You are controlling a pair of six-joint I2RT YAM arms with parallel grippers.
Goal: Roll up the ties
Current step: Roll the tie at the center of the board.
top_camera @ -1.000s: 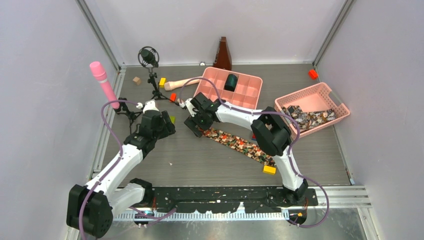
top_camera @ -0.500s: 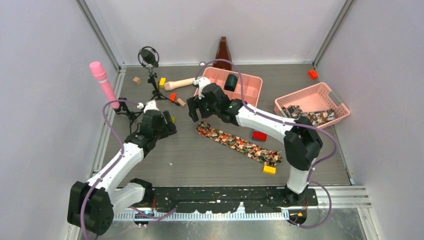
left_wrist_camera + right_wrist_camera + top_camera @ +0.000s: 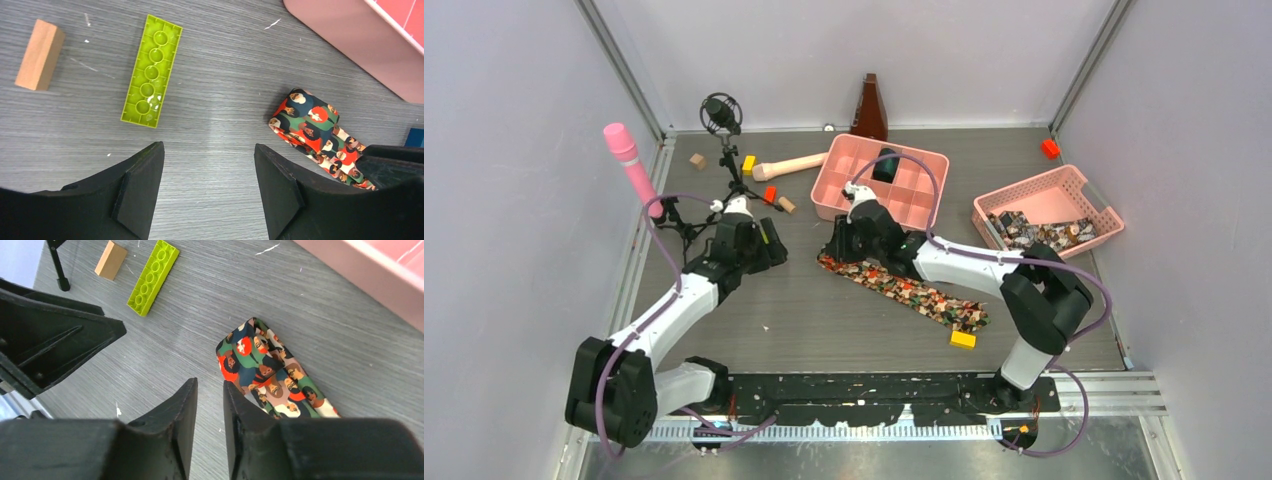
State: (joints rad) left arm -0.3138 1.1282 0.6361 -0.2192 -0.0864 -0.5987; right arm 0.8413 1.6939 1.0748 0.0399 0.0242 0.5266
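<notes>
White arms point(image 3: 664, 318), black joints point(image 3: 1044, 305), purple cables point(image 3: 921, 163), black wedge-shaped claw fingers point(image 3: 135, 190).

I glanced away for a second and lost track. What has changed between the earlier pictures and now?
The right claw lifted off the tie at its far end toward the pink tray, then came back to hover over that end, its jaws narrowed to a slim gap, gripping nothing. The left claw edged forward, open. Tie, tray and yellow block stayed put.

The grey table point(image 3: 804, 320) carries a tie point(image 3: 902, 287) (laid flat), lime brick point(image 3: 151, 70) and wooden block point(image 3: 39, 55)
</notes>
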